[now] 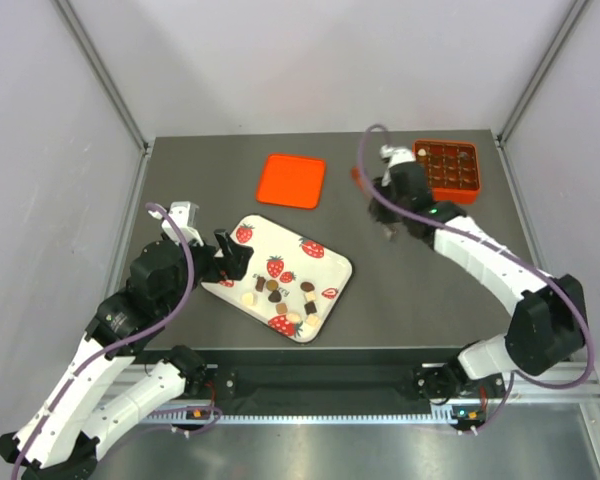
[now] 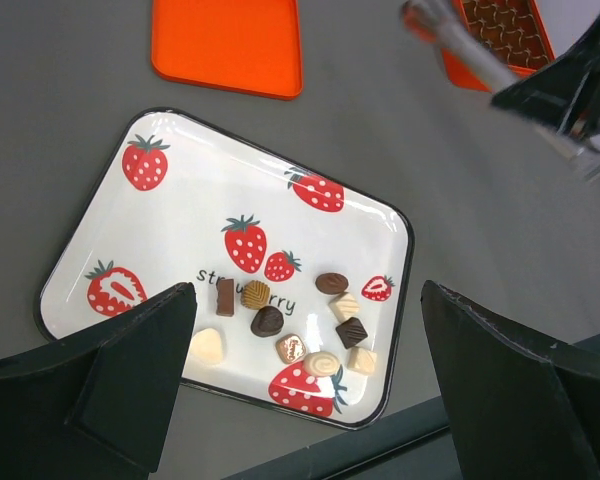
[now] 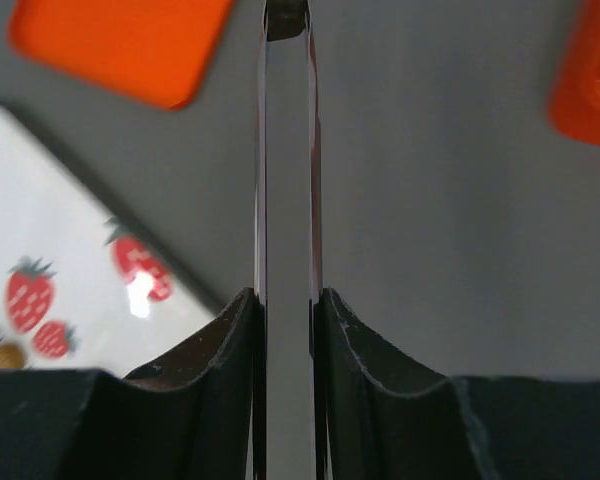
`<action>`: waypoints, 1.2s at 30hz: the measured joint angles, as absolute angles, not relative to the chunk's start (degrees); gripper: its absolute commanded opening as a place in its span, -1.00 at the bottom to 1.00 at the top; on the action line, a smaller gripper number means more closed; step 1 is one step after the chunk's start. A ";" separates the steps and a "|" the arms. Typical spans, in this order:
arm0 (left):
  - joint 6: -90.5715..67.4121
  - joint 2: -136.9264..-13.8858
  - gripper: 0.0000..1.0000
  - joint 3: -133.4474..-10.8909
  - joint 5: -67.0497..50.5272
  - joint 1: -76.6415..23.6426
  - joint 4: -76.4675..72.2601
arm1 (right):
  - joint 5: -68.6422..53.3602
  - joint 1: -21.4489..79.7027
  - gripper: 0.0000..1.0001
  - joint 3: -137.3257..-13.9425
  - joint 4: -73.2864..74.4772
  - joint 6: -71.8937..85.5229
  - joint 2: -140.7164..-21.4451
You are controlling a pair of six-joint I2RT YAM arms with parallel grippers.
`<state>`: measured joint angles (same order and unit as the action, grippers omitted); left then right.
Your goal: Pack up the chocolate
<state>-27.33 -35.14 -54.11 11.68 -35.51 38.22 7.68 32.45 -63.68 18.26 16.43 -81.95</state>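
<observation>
Dark grey table (image 1: 400, 290), both arms reaching in from its near edge. White rectangular tray with red strawberry prints (image 1: 280, 240) sits skewed at the near-left part of the table. Flat orange plastic lid (image 1: 292, 180) lies beyond the tray, mid-table toward the far edge, apart from it. Orange square box with a grid of compartments (image 1: 448, 194) is at the far right corner, its brown cells nearly all empty.

Left hand (image 2: 308, 290) hangs over the tray's left side, fingers spread as wide as they go, holding nothing.

Right hand (image 3: 285, 295) is over bare table between tray and box, nearer the box. Its fingers are pressed against both sides of a slim silvery tong-like tool (image 3: 285, 150), gripped, tip pointing away from the hand. Can't tell whether the tip carries anything.

The chocolate (image 2: 267, 321): ten small loose pieces, dark brown, light brown and cream, clustered in the tray's near end close to its rim. Two more sit in the box cells.
</observation>
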 measured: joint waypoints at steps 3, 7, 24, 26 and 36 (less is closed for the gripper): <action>-27.33 -35.14 0.98 -54.06 11.68 -35.51 38.20 | 8.86 22.74 -0.49 -65.10 20.32 14.26 -80.79; -27.33 -35.18 0.98 -53.65 11.66 -35.51 38.17 | 9.67 12.80 -0.48 -68.55 23.51 12.01 -82.43; -27.35 -36.36 0.98 -53.43 11.64 -35.51 38.15 | 9.37 1.52 -0.44 -83.61 28.95 11.55 -98.04; -27.35 -36.36 0.98 -53.34 11.64 -35.51 38.13 | 9.30 1.17 -0.43 -84.51 29.19 11.53 -99.15; -27.35 -36.36 0.98 -53.21 11.64 -35.51 38.15 | 8.69 0.95 -0.37 -87.00 30.02 11.53 -104.60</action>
